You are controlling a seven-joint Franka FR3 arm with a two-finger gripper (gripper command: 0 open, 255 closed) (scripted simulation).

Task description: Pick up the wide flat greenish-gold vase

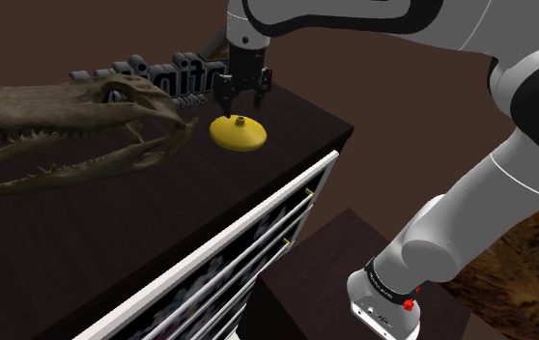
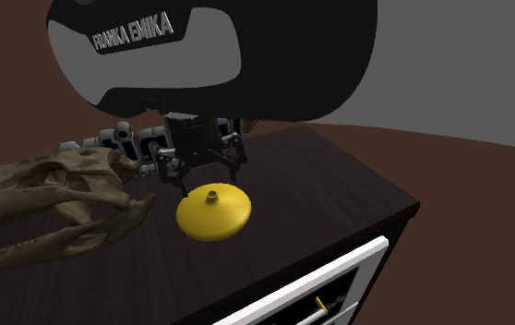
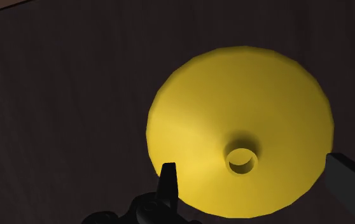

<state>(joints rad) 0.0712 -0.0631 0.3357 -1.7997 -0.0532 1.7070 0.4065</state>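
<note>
The big white arm (image 1: 495,184) reaches across from its stand. A long toothy skull (image 1: 65,121) hogs the shoulder view's left, and the vase (image 1: 239,135) sits upright just beside its snout. It looks plain yellow here, wide and flat. The gripper (image 1: 244,103) hangs right above it with its fingers spread either side of the little neck (image 3: 241,160), touching nothing. I'd guess it's lined up to drop onto that neck. Room-wise there are brownish walls, then the dark counter (image 1: 301,116), then white drawer fronts (image 1: 258,246) below.
</note>
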